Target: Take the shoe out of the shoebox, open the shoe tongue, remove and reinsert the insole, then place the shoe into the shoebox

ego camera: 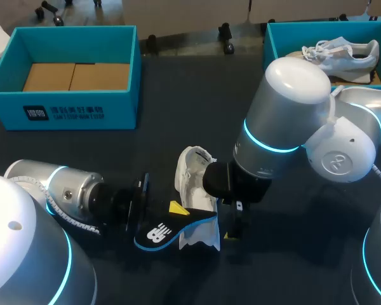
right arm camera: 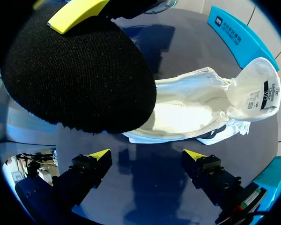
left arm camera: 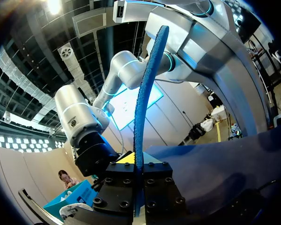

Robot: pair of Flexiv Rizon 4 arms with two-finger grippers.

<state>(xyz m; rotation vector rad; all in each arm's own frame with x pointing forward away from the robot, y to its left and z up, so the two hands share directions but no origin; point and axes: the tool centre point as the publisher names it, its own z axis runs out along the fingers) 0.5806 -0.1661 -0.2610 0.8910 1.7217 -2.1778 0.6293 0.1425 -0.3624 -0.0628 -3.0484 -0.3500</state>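
Left end effector (left arm camera: pixel 139 174) pinches the insole (left arm camera: pixel 145 93) edge-on, seemingly poised for reinsertion. Right end effector (right arm camera: pixel 145 157), fingers spread, hovers at the white shoe (right arm camera: pixel 192 105), which lies tongue-open on the counter (right arm camera: pixel 145 192); the shoebox (ego camera: pixel 76 111) sits at its 10 o'clock.

Bright, even light overhead casts soft shadows.

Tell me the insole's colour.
Black with a blue rim; the insole shows best in the head view.
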